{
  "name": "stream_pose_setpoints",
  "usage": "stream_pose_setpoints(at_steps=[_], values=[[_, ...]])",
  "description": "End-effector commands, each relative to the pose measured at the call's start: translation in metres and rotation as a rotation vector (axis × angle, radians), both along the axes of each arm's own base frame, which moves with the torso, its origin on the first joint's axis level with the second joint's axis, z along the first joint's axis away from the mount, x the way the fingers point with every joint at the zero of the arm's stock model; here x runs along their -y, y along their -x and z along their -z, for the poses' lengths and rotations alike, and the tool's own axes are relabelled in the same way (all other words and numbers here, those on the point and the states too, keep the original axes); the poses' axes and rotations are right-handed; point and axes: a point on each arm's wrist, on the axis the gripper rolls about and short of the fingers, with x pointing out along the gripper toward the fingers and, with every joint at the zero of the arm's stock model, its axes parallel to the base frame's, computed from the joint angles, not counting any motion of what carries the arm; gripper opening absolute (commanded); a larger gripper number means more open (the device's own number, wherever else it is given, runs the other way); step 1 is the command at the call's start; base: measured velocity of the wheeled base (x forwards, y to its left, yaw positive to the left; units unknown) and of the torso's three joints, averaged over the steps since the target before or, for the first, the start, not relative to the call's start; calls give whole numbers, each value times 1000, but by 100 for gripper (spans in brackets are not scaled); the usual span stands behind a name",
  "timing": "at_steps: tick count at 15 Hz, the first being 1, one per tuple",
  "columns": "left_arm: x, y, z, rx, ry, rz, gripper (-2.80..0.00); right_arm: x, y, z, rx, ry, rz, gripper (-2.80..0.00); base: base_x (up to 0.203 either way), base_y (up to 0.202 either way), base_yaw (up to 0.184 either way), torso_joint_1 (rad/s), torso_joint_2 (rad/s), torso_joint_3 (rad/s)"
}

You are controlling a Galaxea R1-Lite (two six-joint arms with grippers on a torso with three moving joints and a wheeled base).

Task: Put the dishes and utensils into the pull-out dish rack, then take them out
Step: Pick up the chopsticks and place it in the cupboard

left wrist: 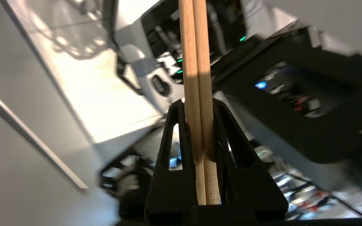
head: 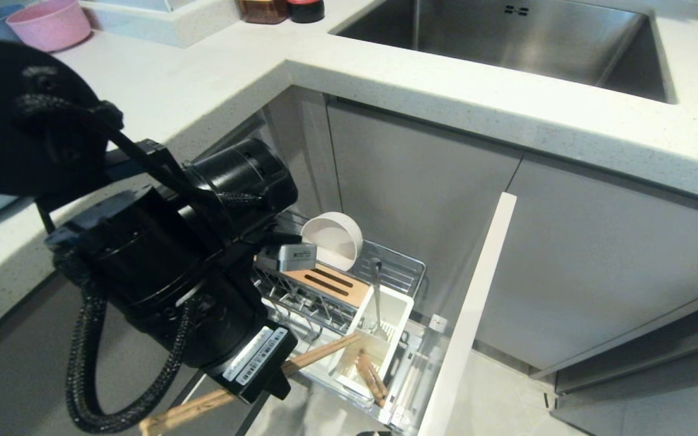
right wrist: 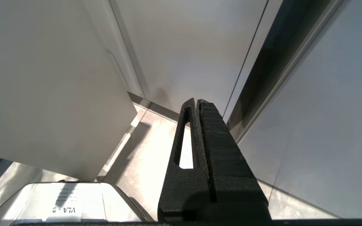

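Down in the pulled-out dish rack (head: 385,266), the cream bowl (head: 334,239) sat tipped on its side at the far end and the metal spoon (head: 376,293) stood in the white caddy (head: 379,330), so those two looked loaded. Another pair of sticks lay low in the caddy's near compartment. The left claw (left wrist: 199,131) was clamped on the wooden chopsticks (head: 319,354), which ran from under the arm out toward the caddy, tips at or just over its near-left edge; I couldn't tell if they touched it. No blue divided plate showed in the rack; a pale blue rim peeked out on the table (head: 203,91) at the far left behind the arm, but I couldn't say it was that plate. My guess was the loading half was roughly midway, with the chopsticks about to go in, the plate left to do, and the whole unloading after that.

Only the left wrist view showed the grip properly: both sticks side by side, pinched between the pads. The head view hid that behind the arm, but it alone showed the rack. The right wrist view had the right claw (right wrist: 197,103) closed on nothing, parked by cabinet fronts and floor.
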Motion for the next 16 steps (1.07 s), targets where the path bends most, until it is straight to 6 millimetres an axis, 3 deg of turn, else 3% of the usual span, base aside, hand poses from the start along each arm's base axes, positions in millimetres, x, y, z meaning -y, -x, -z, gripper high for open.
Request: stream_pose_setpoints(at_steps=[1, 4, 9, 16], values=[[7, -7, 10, -21, -40, 43, -280, 0, 0, 0, -2, 0, 0, -280, 0, 0, 0, 0, 0, 0], [8, -9, 14, -5, -69, 152, -280, 0, 0, 0, -2, 0, 0, -280, 0, 0, 0, 0, 0, 0], [12, -16, 29, 25, -221, 151, -280, 0, 0, 0, -2, 0, 0, -280, 0, 0, 0, 0, 0, 0], [25, -29, 45, 12, -248, 200, -280, 0, 0, 0, -2, 0, 0, -280, 0, 0, 0, 0, 0, 0]])
